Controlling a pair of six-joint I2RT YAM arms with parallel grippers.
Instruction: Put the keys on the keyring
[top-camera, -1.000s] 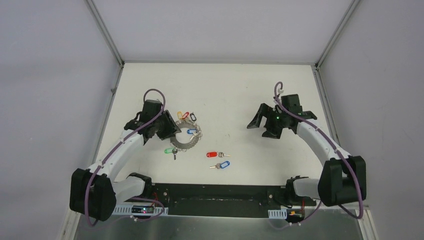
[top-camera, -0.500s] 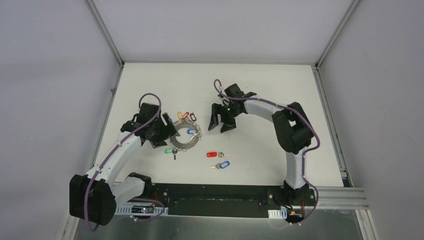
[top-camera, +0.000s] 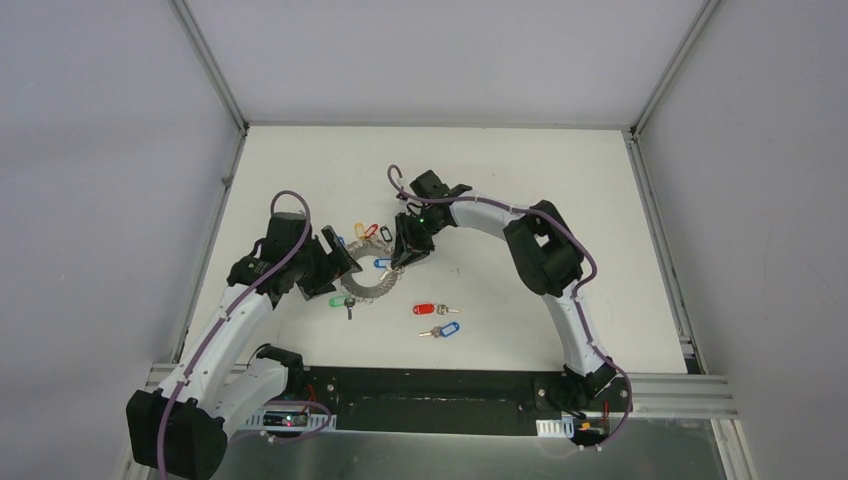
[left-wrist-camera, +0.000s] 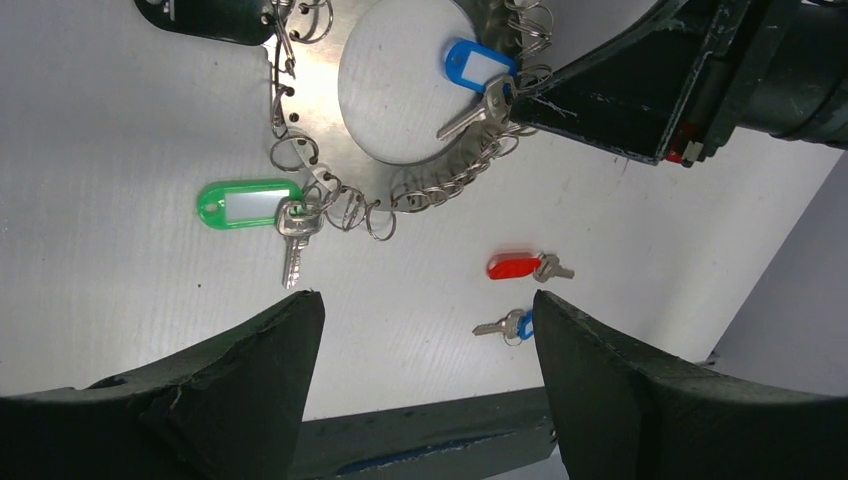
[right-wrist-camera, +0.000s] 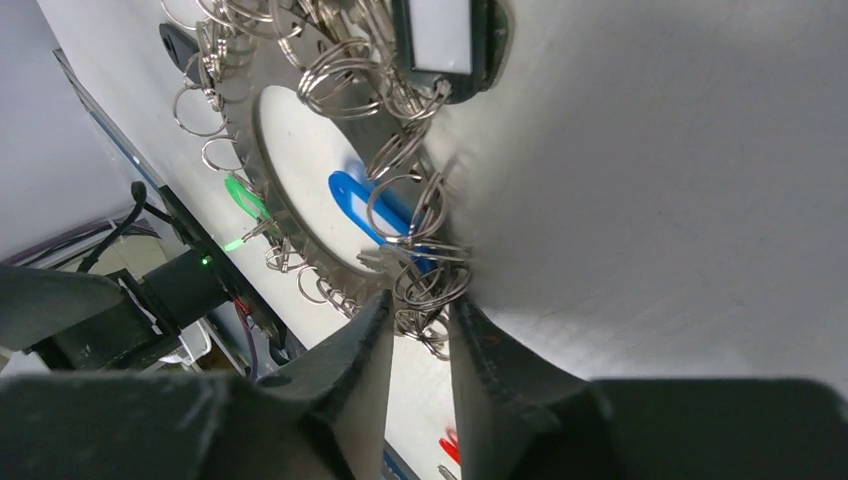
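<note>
Left gripper (left-wrist-camera: 425, 305): I see it wide open, empty.
Right gripper (right-wrist-camera: 418, 305): nearly closed, pinching keyring (left-wrist-camera: 310, 110) loops.
Red key (left-wrist-camera: 515, 266), blue key (left-wrist-camera: 505, 325): loose on table (left-wrist-camera: 120, 290).

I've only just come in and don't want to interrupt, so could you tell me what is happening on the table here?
The two arms are at the keyring. The right gripper pinches the wire loops at its right edge; the left gripper hangs open at its left side, holding nothing. The red-tagged key and the loose blue-tagged key lie on the table nearer the arm bases, not yet on the ring.
</note>
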